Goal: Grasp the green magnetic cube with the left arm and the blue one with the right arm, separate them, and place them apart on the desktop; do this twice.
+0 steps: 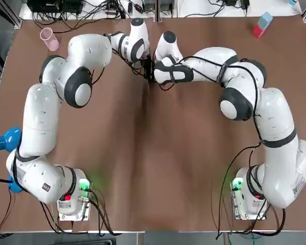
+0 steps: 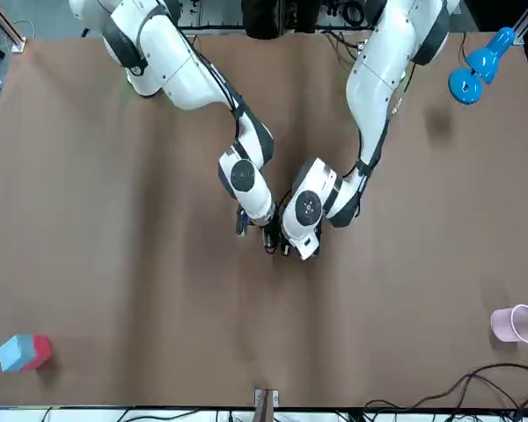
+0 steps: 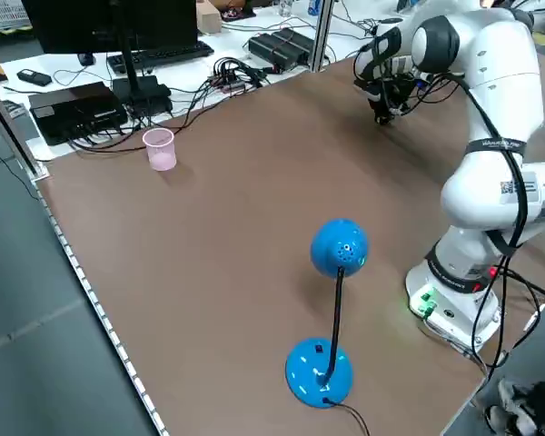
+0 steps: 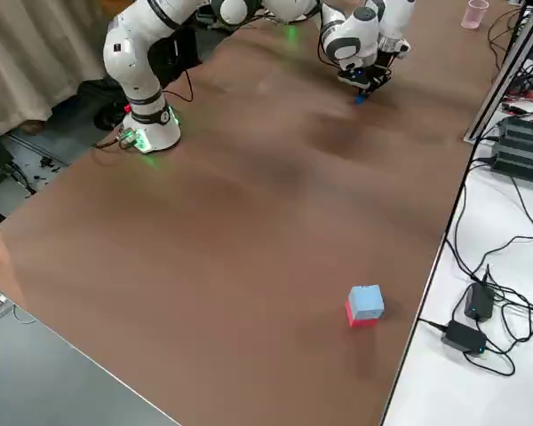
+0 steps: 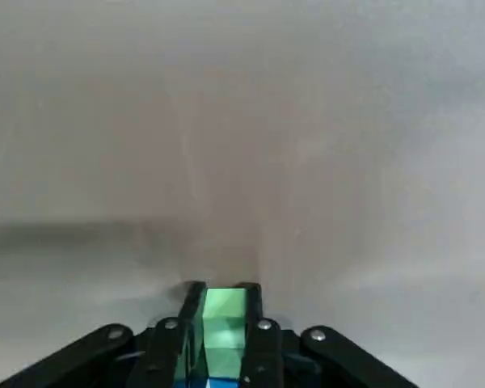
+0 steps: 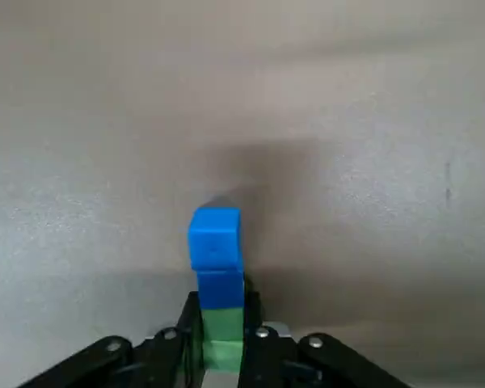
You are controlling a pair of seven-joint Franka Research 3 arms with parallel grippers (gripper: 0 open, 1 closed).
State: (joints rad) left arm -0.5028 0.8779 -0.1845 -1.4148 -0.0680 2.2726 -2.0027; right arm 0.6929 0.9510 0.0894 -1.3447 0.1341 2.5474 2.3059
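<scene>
Cubes joined, well apart from pink cup [image 1: 49, 39]. Left gripper [image 5: 221, 289] clamps green cube [image 5: 224, 311]. Right gripper [image 6: 221, 299] also looks clamped on green, with blue cube [image 6: 216, 234] past its tips. Risk: the pull won't separate them, or blue drops.

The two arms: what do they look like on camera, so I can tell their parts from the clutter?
Both the left arm and right arm are glossy white rounded links with black joint bands. Black cables run along them, and small label stickers sit near the bases, where green lights glow. The left gripper and right gripper have slim black fingers with silver screws.
</scene>
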